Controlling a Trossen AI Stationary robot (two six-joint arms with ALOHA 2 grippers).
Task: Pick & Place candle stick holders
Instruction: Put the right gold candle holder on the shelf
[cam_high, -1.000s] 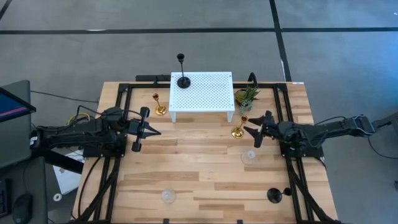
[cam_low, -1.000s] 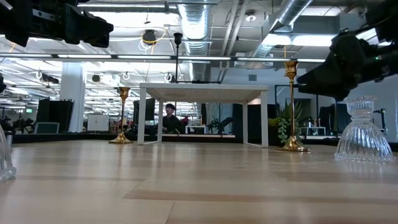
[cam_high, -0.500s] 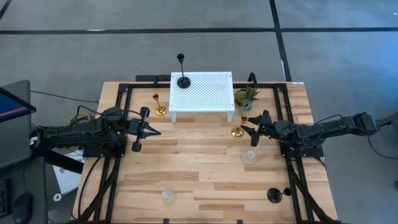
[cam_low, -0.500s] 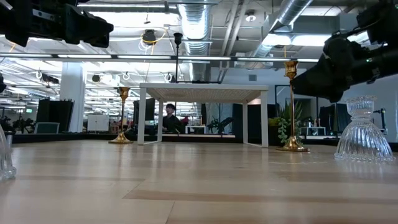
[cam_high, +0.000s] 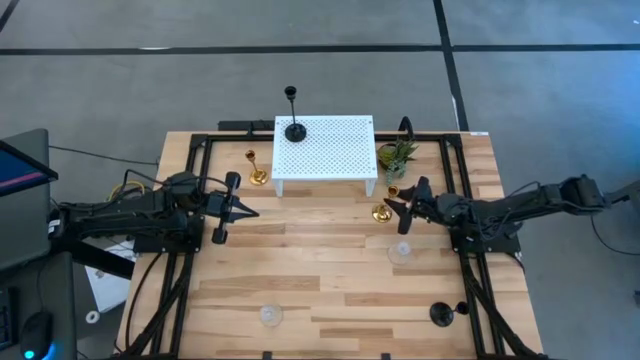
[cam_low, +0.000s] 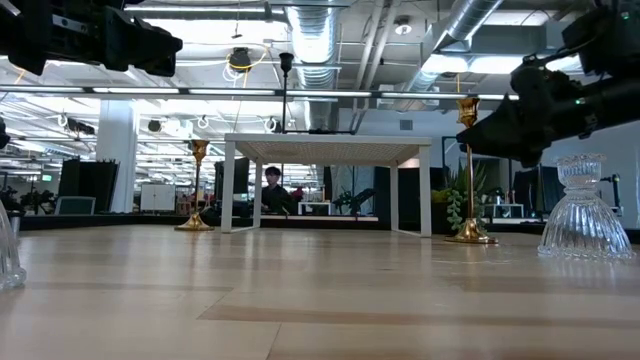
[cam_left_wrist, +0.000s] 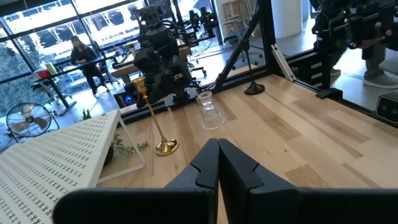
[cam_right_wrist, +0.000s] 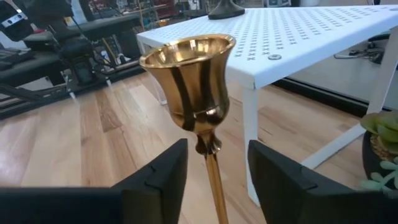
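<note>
Beside the white perforated stand (cam_high: 324, 146), at its right front leg, my right gripper (cam_right_wrist: 212, 163) had its two fingers on either side of the thin stem of a gold candle stick holder (cam_right_wrist: 190, 87), open with a gap to the stem, so nothing was gripped yet. I judged this was the grasping step: the next move called for pinching the stem under the cup and lifting it straight up, without tipping it against the small potted plant (cam_high: 396, 155) close by. On the stand stood one black candle stick holder (cam_high: 294, 127), while my left gripper (cam_high: 237, 209) waited closed and empty over the table's left side.
</note>
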